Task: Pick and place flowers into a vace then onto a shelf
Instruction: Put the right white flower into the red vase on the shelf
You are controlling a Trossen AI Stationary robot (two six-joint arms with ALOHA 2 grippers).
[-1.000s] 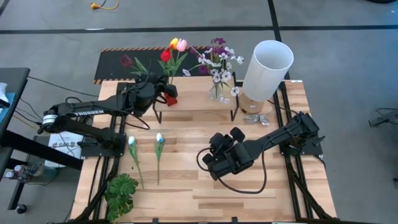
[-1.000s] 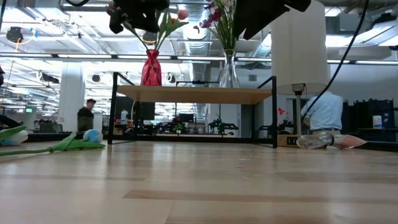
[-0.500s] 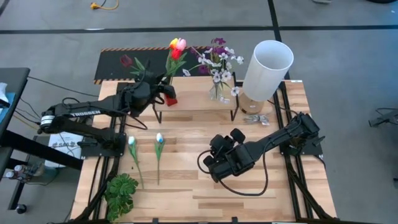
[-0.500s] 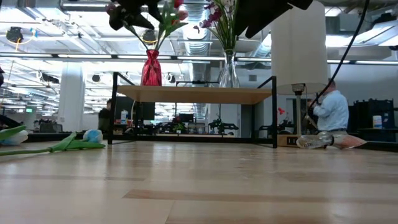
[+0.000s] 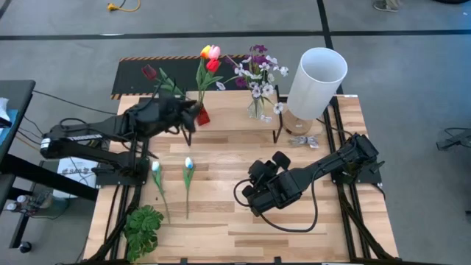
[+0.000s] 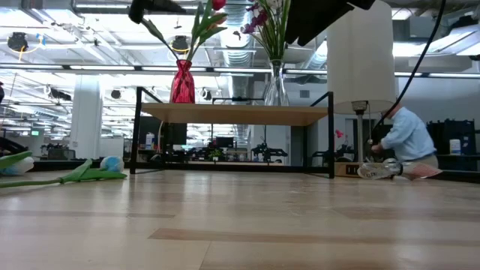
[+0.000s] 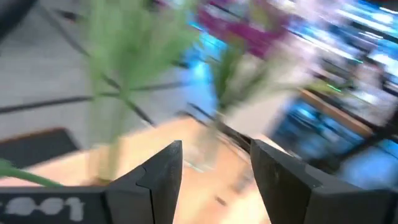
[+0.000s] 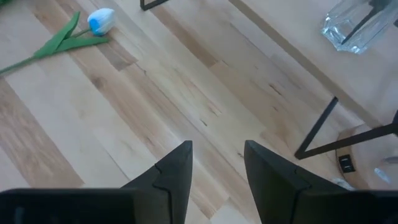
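Observation:
A red vase (image 5: 202, 116) stands on the left end of the wooden shelf (image 5: 232, 121) and holds red, orange and pink tulips (image 5: 210, 57). A dark maroon tulip (image 5: 149, 71) leans out to its left. Beside it stands a glass vase (image 5: 257, 109) with purple and white blossoms (image 5: 259, 70). Two tulips (image 5: 156, 171) (image 5: 188, 166) lie flat on the table. My left gripper (image 5: 191, 112) hovers open just left of the red vase, touching nothing (image 7: 214, 180). My right gripper (image 5: 252, 197) is open above the table's middle (image 8: 217, 180).
A tall white cylinder (image 5: 316, 77) stands at the shelf's right end, with crumpled clear plastic (image 5: 302, 141) near its foot. A green leafy plant (image 5: 143, 228) lies at the near left. A black panel with a striped edge (image 5: 136, 77) lies behind the shelf. People show beyond the table (image 6: 405, 139).
My left gripper has opened and let go of a tulip stem above the red vase. It has drawn back toward the table's near edge and risen a little. The vase stays upright on the shelf, and its tulips have swung a little to the right.

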